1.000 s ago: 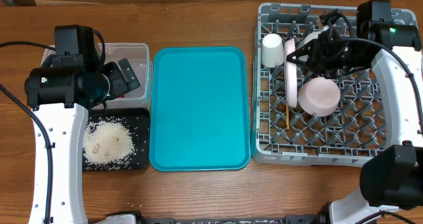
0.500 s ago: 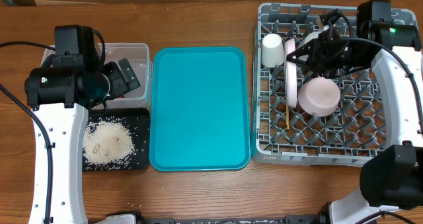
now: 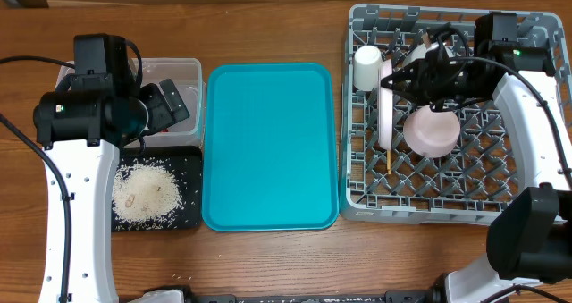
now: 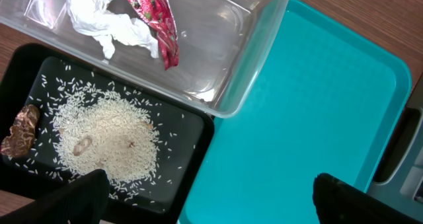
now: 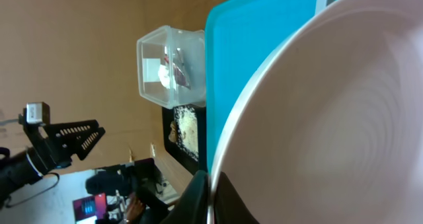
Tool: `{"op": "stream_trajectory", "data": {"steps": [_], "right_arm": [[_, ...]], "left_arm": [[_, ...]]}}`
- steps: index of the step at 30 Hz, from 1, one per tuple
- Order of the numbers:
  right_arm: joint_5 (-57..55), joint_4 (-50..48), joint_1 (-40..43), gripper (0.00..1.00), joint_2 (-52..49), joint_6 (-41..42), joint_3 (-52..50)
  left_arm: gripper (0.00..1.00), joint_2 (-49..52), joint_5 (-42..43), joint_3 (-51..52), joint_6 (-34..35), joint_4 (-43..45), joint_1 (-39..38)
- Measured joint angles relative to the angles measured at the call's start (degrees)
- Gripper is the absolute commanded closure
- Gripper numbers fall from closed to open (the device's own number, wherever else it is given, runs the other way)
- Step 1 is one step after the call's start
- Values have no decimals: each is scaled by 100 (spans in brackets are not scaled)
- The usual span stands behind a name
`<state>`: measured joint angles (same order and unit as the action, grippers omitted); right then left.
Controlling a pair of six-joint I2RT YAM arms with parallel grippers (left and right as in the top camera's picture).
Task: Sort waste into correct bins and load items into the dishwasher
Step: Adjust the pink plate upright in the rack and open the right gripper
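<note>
Pink plate (image 3: 385,115) is pinched by its rim in the closed right gripper (image 3: 399,79) and stood on edge among the pegs of the grey rack (image 3: 429,191), likely for slotting upright, while the left gripper (image 4: 208,197) is held open, empty.

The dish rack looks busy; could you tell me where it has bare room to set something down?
Free: the dish rack's front rows, between the bowl and the near wall. Crowded: its back left, with cup, upright plate, chopsticks and right gripper.
</note>
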<state>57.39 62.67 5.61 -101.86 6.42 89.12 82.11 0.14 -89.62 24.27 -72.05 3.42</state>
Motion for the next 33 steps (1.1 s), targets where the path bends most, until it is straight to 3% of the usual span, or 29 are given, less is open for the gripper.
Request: {"op": "stream_trajectory", "data": {"steps": [4, 12, 27, 33], "right_arm": [[48, -9, 0, 80, 0, 24, 0], [9, -7, 0, 79, 0, 39, 0], [-1287, -13, 0, 73, 0, 44, 0], [-1716, -109, 0, 66, 0, 68, 0]], "left_arm": [[0, 0, 0, 0, 0, 2, 0], [0, 0, 0, 0, 0, 2, 0], [0, 0, 0, 0, 0, 2, 0], [0, 0, 0, 0, 0, 2, 0]]}}
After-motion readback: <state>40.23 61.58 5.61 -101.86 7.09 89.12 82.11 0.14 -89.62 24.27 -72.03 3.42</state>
